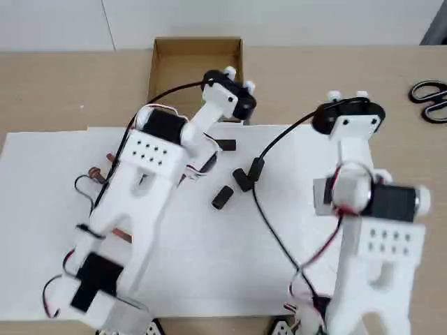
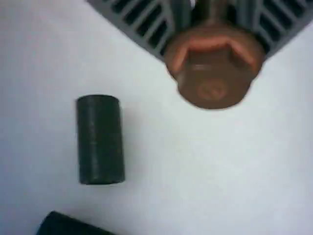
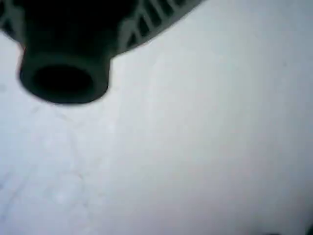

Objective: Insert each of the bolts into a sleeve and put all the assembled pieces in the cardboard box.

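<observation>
My left gripper (image 2: 211,22) is shut on a brown bolt (image 2: 212,73), whose hex head faces the camera. Below it a black sleeve (image 2: 99,139) lies on the white paper. In the high view the left gripper (image 1: 230,98) hangs just in front of the cardboard box (image 1: 162,66). My right gripper (image 3: 63,29) is shut on a black sleeve (image 3: 63,76) with its open bore showing. It hangs above the paper's right part (image 1: 347,115). Loose sleeves (image 1: 222,197) (image 1: 242,179) (image 1: 225,145) lie mid-paper. Brown bolts (image 1: 94,174) (image 1: 122,235) lie left, partly hidden by the left arm.
White paper (image 1: 209,265) covers the wooden table. A black cable (image 1: 272,223) runs across the paper past the sleeves. Scissors (image 1: 429,98) lie at the far right edge. The box stands open at the back.
</observation>
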Robot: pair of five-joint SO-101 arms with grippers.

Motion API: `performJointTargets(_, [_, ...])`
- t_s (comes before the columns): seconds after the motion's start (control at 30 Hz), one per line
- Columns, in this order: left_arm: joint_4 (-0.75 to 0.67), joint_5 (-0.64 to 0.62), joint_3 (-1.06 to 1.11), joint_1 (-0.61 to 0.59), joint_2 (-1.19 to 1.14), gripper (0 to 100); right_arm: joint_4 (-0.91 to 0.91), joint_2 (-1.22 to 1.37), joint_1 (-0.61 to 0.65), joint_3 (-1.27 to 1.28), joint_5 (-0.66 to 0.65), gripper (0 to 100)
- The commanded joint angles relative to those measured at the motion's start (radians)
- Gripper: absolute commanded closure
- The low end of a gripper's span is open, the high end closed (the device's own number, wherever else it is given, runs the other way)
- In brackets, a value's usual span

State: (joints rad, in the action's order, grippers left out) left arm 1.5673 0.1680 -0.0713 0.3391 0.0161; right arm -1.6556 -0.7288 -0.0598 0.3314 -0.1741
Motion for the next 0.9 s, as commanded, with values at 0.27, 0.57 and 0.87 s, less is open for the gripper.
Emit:
performJointTargets(0.27, [0.049, -0.322, -0.041, 0.005, 0.281, 100, 0.162, -0.432, 0.246, 0.193, 0.169, 99.5])
performJointTargets(0.57, [0.049, -0.591, -0.016, 0.006, 0.359, 100, 0.383, -0.812, 0.495, 0.605, 0.193, 99.5])
performJointTargets(0.87, [-0.150, -0.605, 0.286, 0.009, 0.652, 100, 0.398, -1.032, 0.591, 0.806, 0.189, 99.5])
